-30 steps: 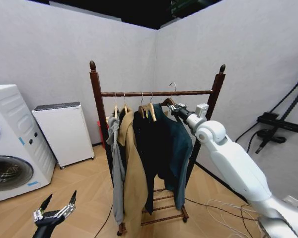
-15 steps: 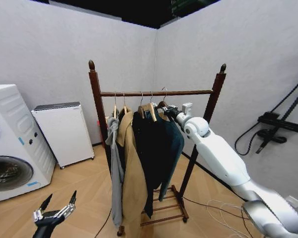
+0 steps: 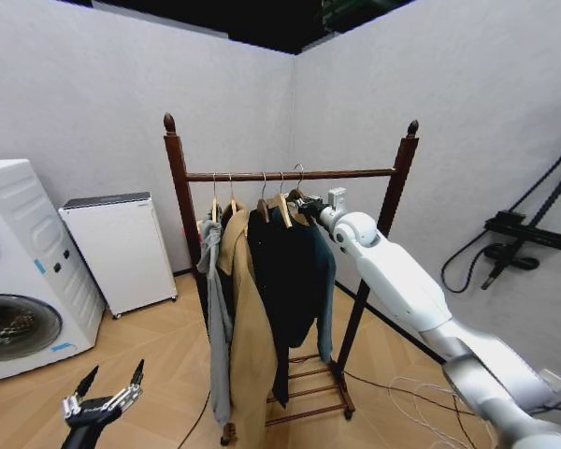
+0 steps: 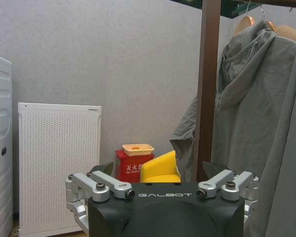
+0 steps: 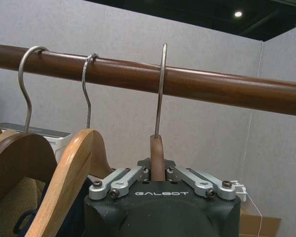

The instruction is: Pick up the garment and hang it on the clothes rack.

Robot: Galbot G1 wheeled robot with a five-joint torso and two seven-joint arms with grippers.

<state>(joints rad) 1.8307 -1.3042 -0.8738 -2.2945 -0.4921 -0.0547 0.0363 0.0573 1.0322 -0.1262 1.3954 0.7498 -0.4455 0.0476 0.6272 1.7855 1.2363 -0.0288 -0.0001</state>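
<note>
Right wrist view: "GALBOT" on right pincer [image 5: 157,170] clamping wooden hanger [image 5: 157,158].

Dusty teal-blue jacket [image 3: 320,267] on a dark red-brown rack [image 3: 176,196], beside a black jacket [image 3: 276,281], a tan coat [image 3: 248,337] and a grey hooded coat [image 3: 215,309]. White washer [image 3: 23,271], pale wood-plank floor [image 3: 168,374], red box [image 4: 133,163] with a yellow thing [image 4: 160,170] beside it.
</note>
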